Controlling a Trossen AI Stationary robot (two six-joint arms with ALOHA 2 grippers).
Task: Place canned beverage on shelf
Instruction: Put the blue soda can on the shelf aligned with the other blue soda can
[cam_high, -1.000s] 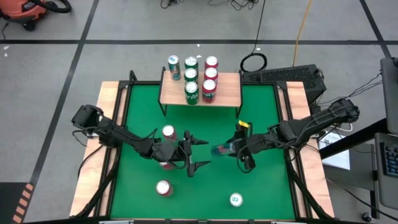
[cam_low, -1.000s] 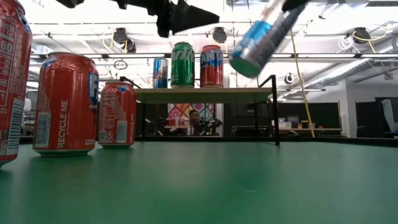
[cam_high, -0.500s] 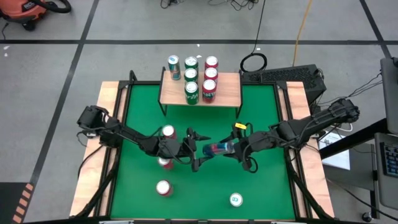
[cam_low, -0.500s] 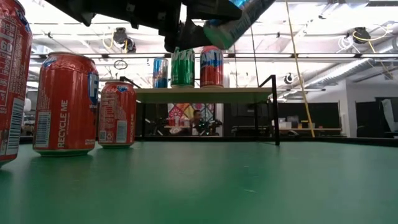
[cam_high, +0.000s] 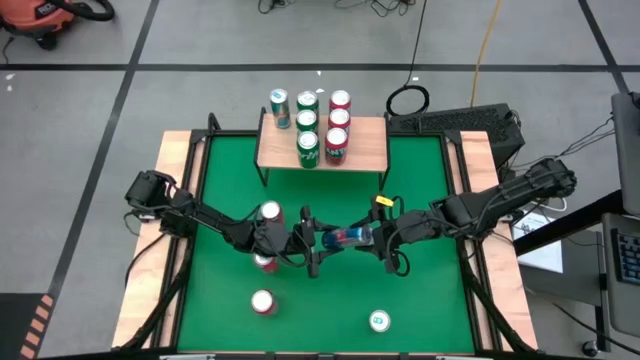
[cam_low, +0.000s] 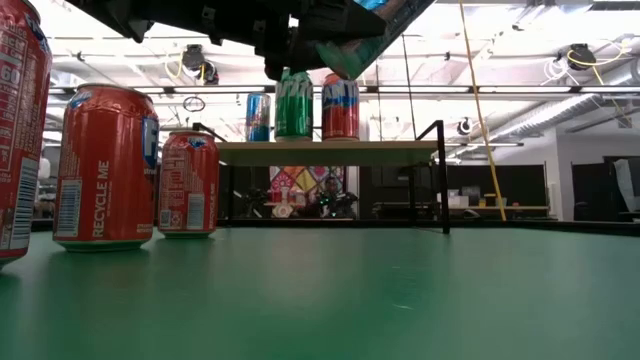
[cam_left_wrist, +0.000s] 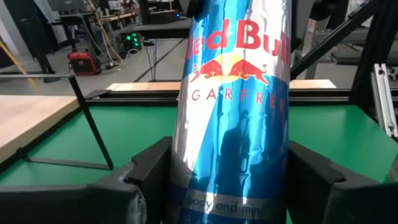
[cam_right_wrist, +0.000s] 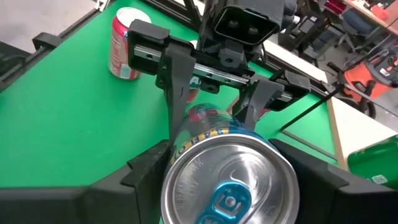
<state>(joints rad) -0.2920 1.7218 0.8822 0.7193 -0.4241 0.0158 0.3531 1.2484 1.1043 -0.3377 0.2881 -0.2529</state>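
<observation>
A slim blue-and-silver Red Bull Sugarfree can (cam_high: 345, 238) hangs on its side above the middle of the green table (cam_high: 420, 200), short of the shelf (cam_high: 365, 150). The right gripper (cam_high: 372, 238) pinches its top end and the left gripper (cam_high: 318, 243) has its fingers closed around its base end. Seven cans stand on the shelf; three red cans and one green-topped can stand on the table.

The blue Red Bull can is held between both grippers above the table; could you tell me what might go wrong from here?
1. Handover slip: the blue can lies sideways in mid-air between the right gripper and the left gripper; if the right lets go before the left grips firmly, it could drop.
2. A dropped can could strike the red cans below.
3. The shelf already carries seven cans, leaving limited room.
</observation>
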